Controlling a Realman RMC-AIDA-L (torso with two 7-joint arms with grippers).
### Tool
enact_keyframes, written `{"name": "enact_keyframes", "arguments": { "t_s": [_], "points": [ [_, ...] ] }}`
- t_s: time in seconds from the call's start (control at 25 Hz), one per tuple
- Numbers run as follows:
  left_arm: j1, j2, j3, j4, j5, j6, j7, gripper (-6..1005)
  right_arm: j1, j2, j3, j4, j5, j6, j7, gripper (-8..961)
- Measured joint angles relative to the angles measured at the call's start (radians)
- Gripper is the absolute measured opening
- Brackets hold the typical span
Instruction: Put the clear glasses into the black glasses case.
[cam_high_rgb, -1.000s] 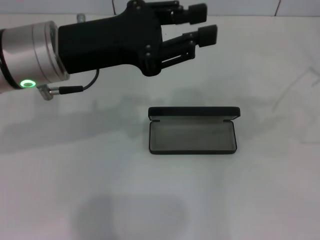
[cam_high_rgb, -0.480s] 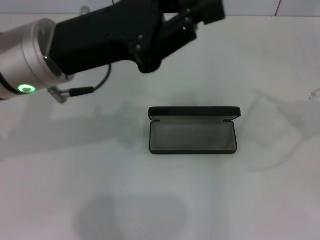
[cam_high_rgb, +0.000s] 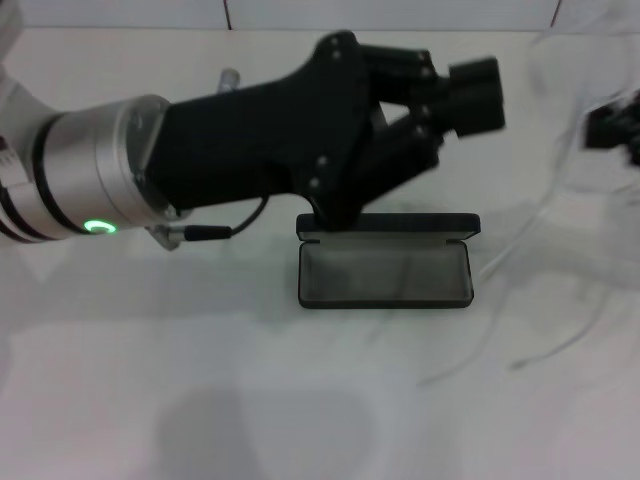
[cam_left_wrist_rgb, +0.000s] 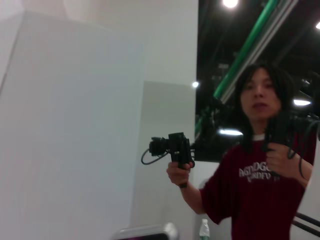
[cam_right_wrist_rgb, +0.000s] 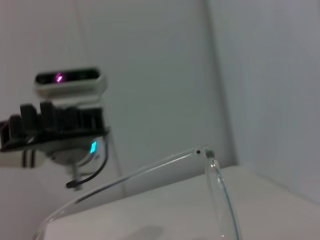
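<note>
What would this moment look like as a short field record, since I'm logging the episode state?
case: slim black hinged glasses case, open on the white table, grey lining bare
glasses: transparent plastic wraparound glasses, off the table, not in the case
right gripper: right of the case, carrying the glasses
left gripper: raised above the case's far side, carrying nothing
task state: insertion not yet done

A person (cam_left_wrist_rgb: 260, 170) holds a camera rig (cam_left_wrist_rgb: 172, 147); white table (cam_high_rgb: 200, 400).
</note>
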Motion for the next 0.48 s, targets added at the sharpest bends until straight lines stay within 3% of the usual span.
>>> {"name": "enact_keyframes", "arguments": {
  "t_s": [0.24, 0.48],
  "points": [
    [-0.005, -0.002, 0.019, -0.038, 0.016, -0.001, 0.023, 79, 0.012, 0.002, -0.267, 0.069, 0.064, 0.147, -0.063, 120],
    [-0.011, -0.003, 0.017, -0.096, 0.010, -0.004, 0.057, 83, 0.017, 0.001, -0.319, 0.072, 0.151, 0.166, -0.077, 121]
  ]
}}
